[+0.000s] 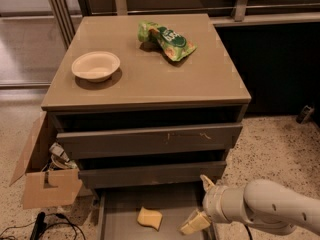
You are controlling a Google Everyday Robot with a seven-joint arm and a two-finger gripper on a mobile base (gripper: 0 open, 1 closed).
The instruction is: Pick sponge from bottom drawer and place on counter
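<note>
1. The gripper (195,204) hangs low at the right side of the pulled-out bottom drawer (122,209), on the end of a pale arm (265,209) that reaches in from the right edge of the view.
2. Its two yellowish fingers (196,222) are spread wide apart, one pointing up near the drawer front above and the other angled down over the drawer floor; nothing is between them.
3. The sponge (150,217) lies flat on the grey floor of the bottom drawer, near its middle, just left of the lower finger and apart from it.
4. The counter (150,79) carries a pale bowl (96,65) on its left side and a green snack bag (167,40) towards the back, well apart from each other.
5. The two drawers above the bottom one sit slightly out from the cabinet.
6. A cardboard box (47,186) with odds and ends in it stands on the floor against the cabinet's left side.
</note>
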